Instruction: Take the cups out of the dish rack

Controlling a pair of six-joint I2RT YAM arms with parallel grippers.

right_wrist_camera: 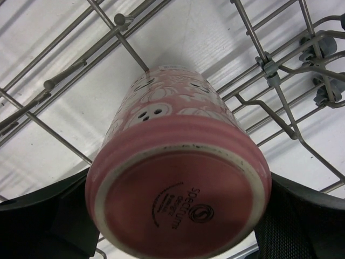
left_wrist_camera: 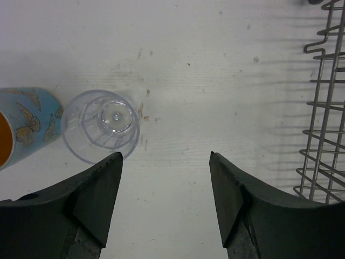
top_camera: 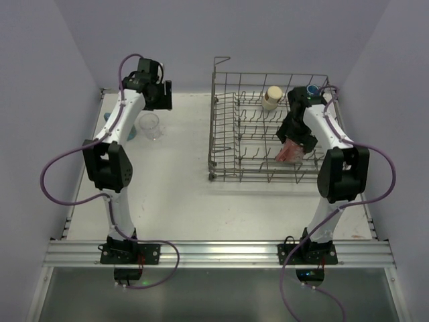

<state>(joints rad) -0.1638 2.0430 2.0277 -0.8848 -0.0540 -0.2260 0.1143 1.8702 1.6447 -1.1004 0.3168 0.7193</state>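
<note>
A tall grey wire dish rack (top_camera: pixel 214 134) stood on the right half of a white table (top_camera: pixel 174 181), toward its far edge. Inside it, near the right wall, a pink-red tumbler (right_wrist_camera: pixel 178 178) leaned among the prongs, its base turned toward the wrist camera. The right gripper (top_camera: pixel 295 141) reached down into the rack with its fingers (right_wrist_camera: pixel 43 216) spread wide on either side of the tumbler; whether they touched it could not be told. A beige cup (top_camera: pixel 271 97) stood along the rack's far side, and a dark blue mug (top_camera: pixel 312 90) sat at its far right corner. Outside the rack, near the table's far left corner, a clear glass (left_wrist_camera: pixel 102 124) stood just beside a light blue mug (left_wrist_camera: pixel 24 127) patterned with butterflies, its orange inside showing. The left gripper (left_wrist_camera: pixel 164 162) hovered above the table near the glass, its fingers spread apart and empty.
</note>
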